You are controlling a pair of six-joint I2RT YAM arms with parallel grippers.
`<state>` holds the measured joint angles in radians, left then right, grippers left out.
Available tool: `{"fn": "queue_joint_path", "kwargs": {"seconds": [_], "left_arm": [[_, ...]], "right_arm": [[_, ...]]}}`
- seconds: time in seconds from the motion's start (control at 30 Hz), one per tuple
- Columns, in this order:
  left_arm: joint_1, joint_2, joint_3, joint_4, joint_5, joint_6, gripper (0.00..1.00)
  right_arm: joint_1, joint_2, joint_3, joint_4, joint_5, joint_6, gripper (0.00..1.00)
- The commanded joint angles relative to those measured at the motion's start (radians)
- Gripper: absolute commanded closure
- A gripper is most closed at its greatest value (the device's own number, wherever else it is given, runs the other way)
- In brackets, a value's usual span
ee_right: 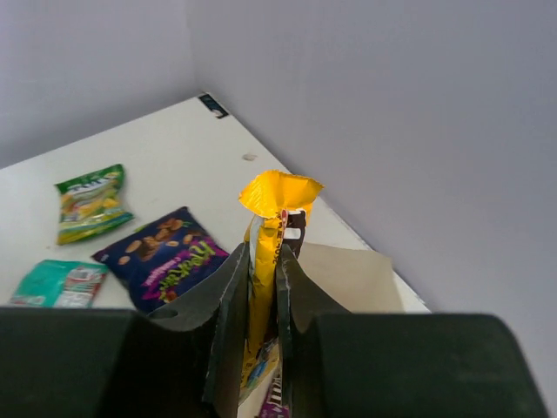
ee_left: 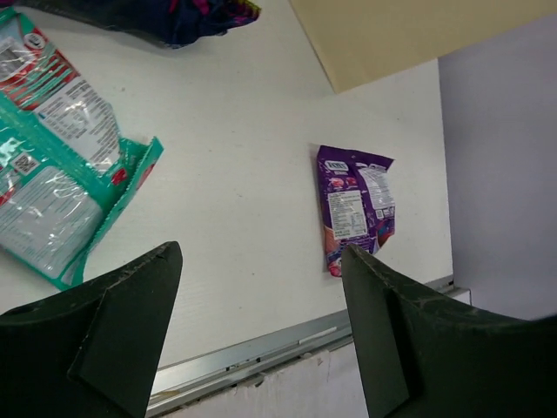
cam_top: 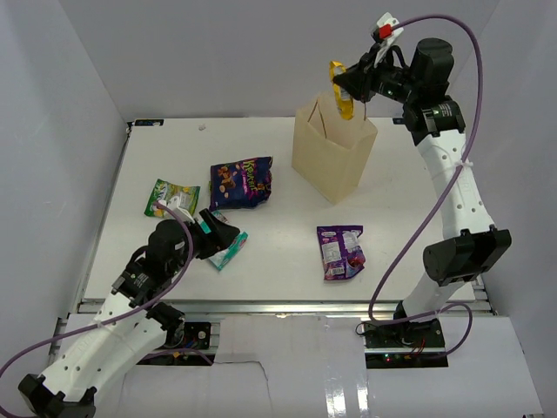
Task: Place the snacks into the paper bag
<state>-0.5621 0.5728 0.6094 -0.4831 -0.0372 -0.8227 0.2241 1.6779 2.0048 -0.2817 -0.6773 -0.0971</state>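
The tan paper bag (cam_top: 333, 161) stands upright at the table's back right. Above its open top my right gripper (cam_top: 350, 90) is shut on a yellow snack packet (cam_top: 338, 85), which hangs edge-up between the fingers (ee_right: 228, 296). In the right wrist view the packet (ee_right: 274, 196) sticks up past the gripper (ee_right: 264, 261), with the bag (ee_right: 352, 274) below. My left gripper (cam_top: 216, 232) is open and holds nothing, well above the table beside a teal packet (cam_top: 230, 251). Its view shows that teal packet (ee_left: 52, 192) on the left and a small purple packet (ee_left: 355, 205) ahead of the gripper (ee_left: 261, 261).
A large dark purple packet (cam_top: 241, 181) and a green-yellow packet (cam_top: 171, 197) lie left of the bag. The small purple packet (cam_top: 341, 251) lies near the front edge. White walls close in the table on three sides. The metal front rail (ee_left: 261, 353) runs just under the left fingers.
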Motion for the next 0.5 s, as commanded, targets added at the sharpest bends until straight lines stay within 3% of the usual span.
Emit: {"fn": "queue_joint_path", "kwargs": {"seconds": [0.0, 0.13, 0.2, 0.27, 0.4, 0.47], "left_arm": [[0.002, 0.005, 0.003, -0.066, -0.104, -0.062, 0.16], [0.001, 0.036, 0.012, -0.127, -0.164, -0.119, 0.18], [0.001, 0.067, 0.023, -0.175, -0.202, -0.16, 0.18], [0.001, 0.096, 0.036, -0.219, -0.224, -0.19, 0.18], [0.002, 0.197, 0.062, -0.275, -0.244, -0.248, 0.18], [0.002, 0.26, 0.069, -0.291, -0.247, -0.257, 0.17]], "right_arm": [[-0.022, 0.058, 0.02, 0.033, 0.105, -0.056, 0.89], [-0.025, 0.088, -0.038, 0.044, 0.14, -0.125, 0.88], [-0.025, 0.106, -0.067, 0.044, 0.16, -0.156, 0.82], [-0.031, 0.121, -0.08, 0.036, 0.163, -0.173, 0.71], [-0.051, 0.099, -0.097, -0.031, 0.079, -0.178, 0.34], [-0.1, 0.069, -0.074, -0.083, -0.091, -0.152, 0.24]]}}
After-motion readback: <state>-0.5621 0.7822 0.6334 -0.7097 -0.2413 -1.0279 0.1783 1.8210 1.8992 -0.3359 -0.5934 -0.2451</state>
